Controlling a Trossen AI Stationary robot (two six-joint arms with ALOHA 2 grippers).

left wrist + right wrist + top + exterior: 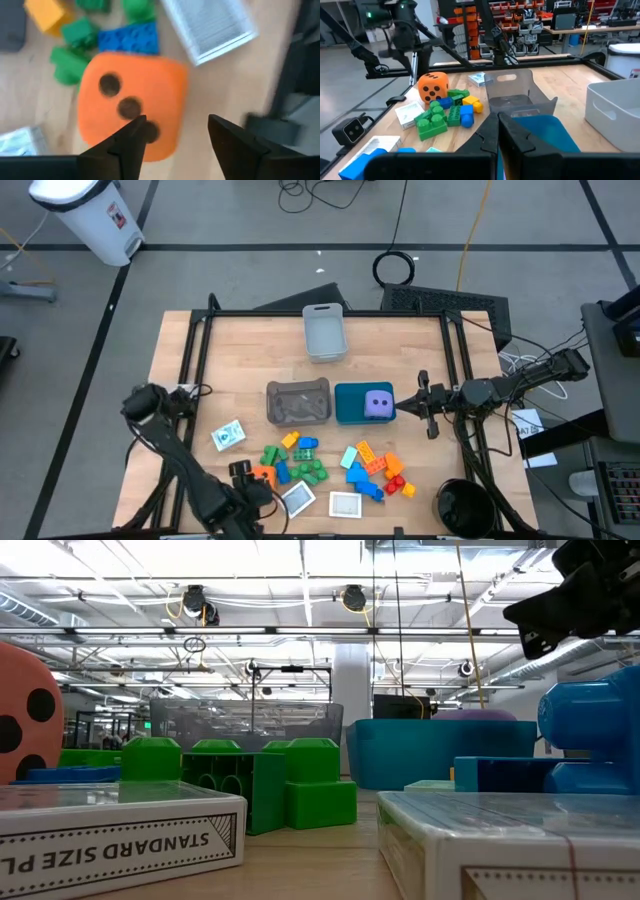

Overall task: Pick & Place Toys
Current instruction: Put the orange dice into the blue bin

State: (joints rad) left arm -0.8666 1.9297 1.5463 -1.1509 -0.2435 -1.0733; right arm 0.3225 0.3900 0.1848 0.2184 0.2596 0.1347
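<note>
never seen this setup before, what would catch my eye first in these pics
Likely the orange die with dark dots, right in front of the left gripper, whose fingers stand apart over the near left of the table. Next, the bright bricks scattered along the near edge, and the purple die sitting in the teal bin at mid-table.

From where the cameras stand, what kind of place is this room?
Probably a robotics lab or workshop. The wooden table stands on a bare grey floor with cables lying across it. Behind it are shelves of orange parts bins, and the ceiling is open, with exposed beams and strip lights.
</note>
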